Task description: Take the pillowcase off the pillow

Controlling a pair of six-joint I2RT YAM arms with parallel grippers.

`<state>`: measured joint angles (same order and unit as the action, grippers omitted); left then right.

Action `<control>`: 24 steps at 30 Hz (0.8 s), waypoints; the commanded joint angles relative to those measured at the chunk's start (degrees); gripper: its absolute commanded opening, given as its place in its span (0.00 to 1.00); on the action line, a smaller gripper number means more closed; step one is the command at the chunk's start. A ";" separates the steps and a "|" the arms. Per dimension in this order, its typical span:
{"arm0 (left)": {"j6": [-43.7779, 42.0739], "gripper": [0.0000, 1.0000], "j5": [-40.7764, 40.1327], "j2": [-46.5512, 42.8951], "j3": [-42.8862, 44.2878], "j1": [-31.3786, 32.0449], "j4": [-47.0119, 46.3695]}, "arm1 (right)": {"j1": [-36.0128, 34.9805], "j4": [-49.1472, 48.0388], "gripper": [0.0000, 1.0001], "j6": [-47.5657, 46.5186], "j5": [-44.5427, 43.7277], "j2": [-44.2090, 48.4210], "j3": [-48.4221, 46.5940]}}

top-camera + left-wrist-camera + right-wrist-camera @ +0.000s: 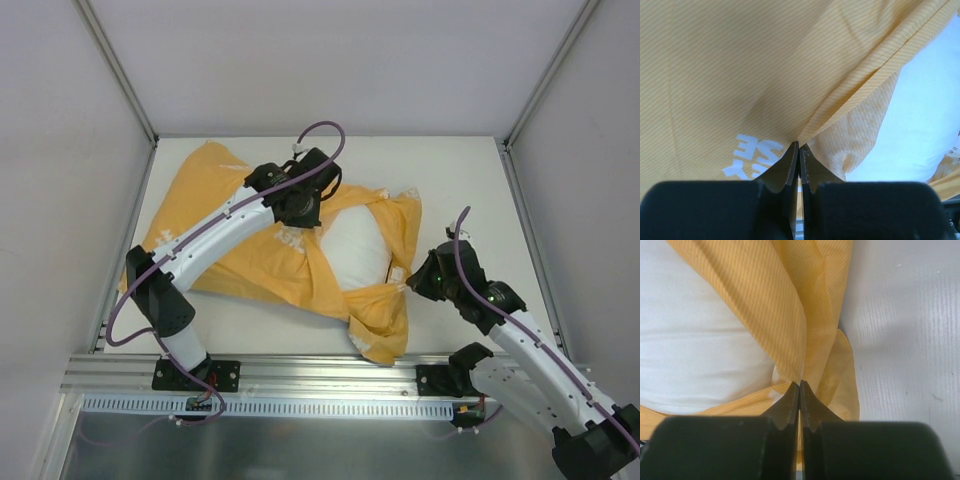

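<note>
The left claw (pixel 799 148) is pinched shut on a fold of the orange pillowcase (pixel 225 262), just beside its white lettering (pixel 752 156). The right claw (pixel 800 386) is closed tight on a bunched edge of the pillowcase at its open end. The white pillow (pixel 355 250) bulges partly bared from that opening. Both lie on the tabletop (pixel 455 185).
</note>
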<state>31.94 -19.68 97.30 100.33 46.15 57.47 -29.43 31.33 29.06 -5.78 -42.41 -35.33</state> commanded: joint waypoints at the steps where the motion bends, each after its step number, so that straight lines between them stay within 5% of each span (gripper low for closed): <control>1: -0.13 0.00 -0.88 -2.63 0.74 -0.01 -0.08 | 1.39 6.80 0.01 -2.25 -5.72 1.37 -2.37; 9: 2.68 0.00 2.71 -11.95 -5.48 -8.96 -1.57 | 8.33 10.77 0.01 -2.00 -3.63 1.64 -1.24; 17: 3.66 0.00 4.12 -13.63 -6.56 -9.94 -2.45 | 2.46 5.05 0.01 3.81 1.92 2.16 4.13; 20: 1.46 0.44 4.57 -12.66 -2.87 -8.02 -2.37 | -0.10 4.88 0.01 5.30 0.77 2.16 4.31; 21: 0.67 0.69 3.35 -12.40 -0.25 -6.44 -2.37 | -0.27 4.79 0.01 5.39 0.95 2.16 4.22; 24: -1.71 0.80 -2.45 -9.50 7.29 1.46 -0.35 | -0.28 4.88 0.01 5.04 0.07 2.07 3.69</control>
<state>33.26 -16.86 86.56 99.83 41.74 56.75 -29.36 34.13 32.82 -3.36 -40.86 -31.24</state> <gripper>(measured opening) 0.791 0.013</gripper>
